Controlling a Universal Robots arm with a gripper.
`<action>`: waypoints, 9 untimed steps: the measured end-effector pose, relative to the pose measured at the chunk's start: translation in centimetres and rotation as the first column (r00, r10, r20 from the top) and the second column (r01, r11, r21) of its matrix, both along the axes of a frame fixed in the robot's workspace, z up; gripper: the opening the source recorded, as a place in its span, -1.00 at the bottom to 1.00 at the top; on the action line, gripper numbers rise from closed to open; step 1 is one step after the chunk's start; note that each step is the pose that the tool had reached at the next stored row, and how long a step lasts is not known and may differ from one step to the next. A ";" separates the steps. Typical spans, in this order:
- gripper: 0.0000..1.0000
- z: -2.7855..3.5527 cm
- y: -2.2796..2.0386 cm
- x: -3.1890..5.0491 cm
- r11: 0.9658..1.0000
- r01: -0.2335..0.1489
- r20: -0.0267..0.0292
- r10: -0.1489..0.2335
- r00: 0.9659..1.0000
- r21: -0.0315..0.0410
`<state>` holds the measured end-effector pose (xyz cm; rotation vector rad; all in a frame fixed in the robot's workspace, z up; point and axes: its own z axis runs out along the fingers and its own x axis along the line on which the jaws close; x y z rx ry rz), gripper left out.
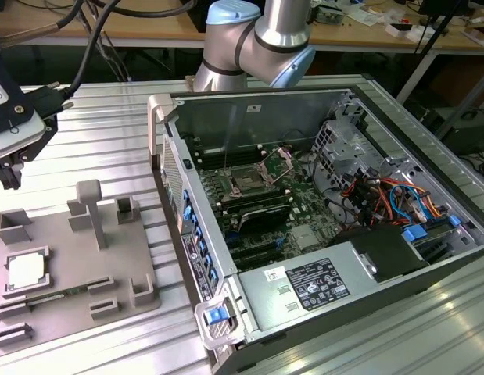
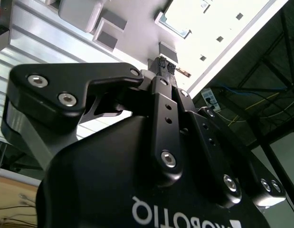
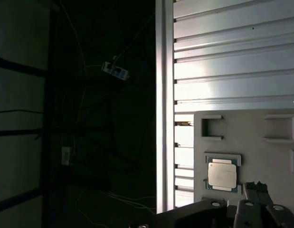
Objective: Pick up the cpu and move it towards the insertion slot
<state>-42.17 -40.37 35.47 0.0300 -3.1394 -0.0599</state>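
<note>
Eyes on the cpu (image 1: 26,271): we see a small flat square with a pale silver-white metal top and a thin green edge. It lies face up in a shallow square recess of the grey plastic tray (image 1: 109,258). The first wrist view gives us the cpu (image 3: 222,175) from overhead, snug inside its raised frame, with the matte tray (image 3: 275,161) around it carrying boxy ridges and open rectangular pockets.

And there's the pincer (image 1: 11,176), hanging above the tray's far corner on the exterior view's left, near the cpu but apart from it. In the second wrist view the black pincer (image 2: 166,66) has its tips drawn together with nothing between them, and the first wrist view agrees, the pincer (image 3: 255,187) closed and empty just beside the chip.

The tray rests on a desk (image 1: 109,125) of ribbed, shiny aluminium slats.

Over on the exterior view's right we have the open computer case (image 1: 249,109), a grey metal box lying on its side. Inside is the green circuit board, and set into it the insertion slot (image 1: 248,180), a square socket with a dark centre and a silver frame. Its thin bracket (image 1: 282,162) is tilted up. The slot is well apart from the cpu. Orange and blue cables (image 1: 390,195) bunch deeper in the case.
</note>
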 end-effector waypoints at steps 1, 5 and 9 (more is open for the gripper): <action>-0.79 0.00 0.00 -0.13 1.000 0.000 0.000 0.000 1.000 0.000; -0.79 -0.01 0.00 -0.50 1.000 0.000 0.000 0.000 1.000 0.000; -0.79 -0.03 0.00 -0.68 1.000 0.000 0.000 0.000 1.000 0.000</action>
